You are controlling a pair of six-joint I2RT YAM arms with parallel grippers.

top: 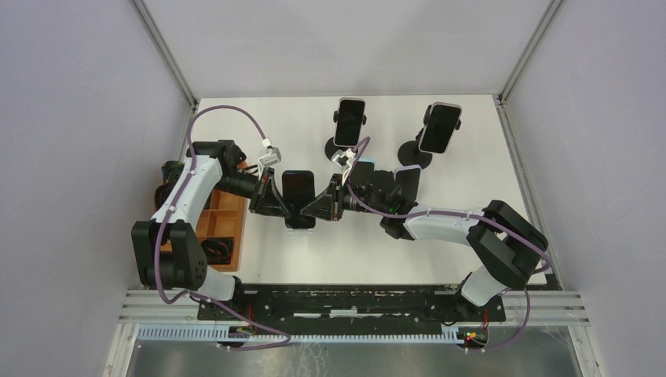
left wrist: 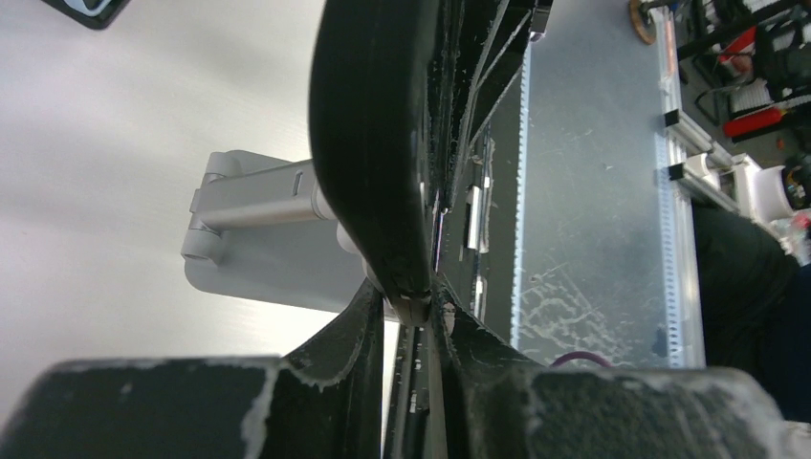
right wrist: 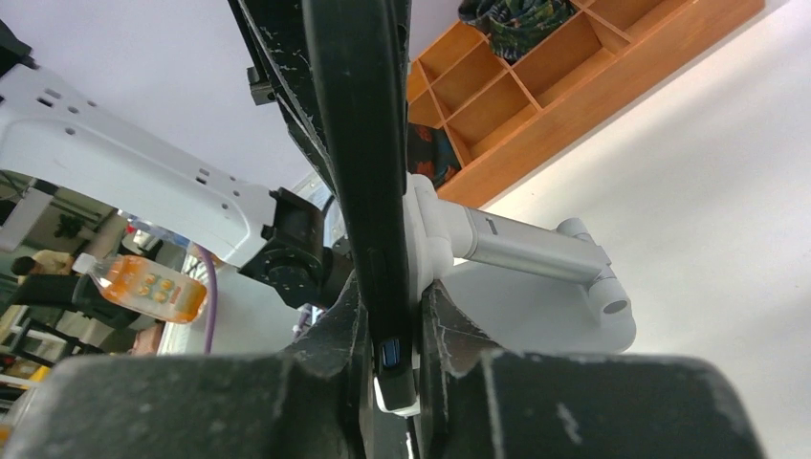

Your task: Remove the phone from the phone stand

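Note:
A black-screened phone [top: 298, 191] sits on a white and silver phone stand [top: 301, 226] at the table's left-middle. My left gripper [top: 276, 203] is shut on the phone's left edge. From the opposite side my right gripper [top: 323, 206] is shut on its right edge. The left wrist view shows the phone [left wrist: 378, 143] edge-on, its end pinched at the left gripper [left wrist: 413, 311], with the stand [left wrist: 258, 225] behind. In the right wrist view the phone [right wrist: 359, 143] and its white cradle sit between the fingers of the right gripper [right wrist: 392, 335], the stand's arm [right wrist: 531, 251] reaching right.
Two more phones stand on black stands at the back, one in the middle [top: 350, 122] and one to the right [top: 440, 128]. An orange compartment tray [top: 222, 222] lies at the left table edge beside the left arm.

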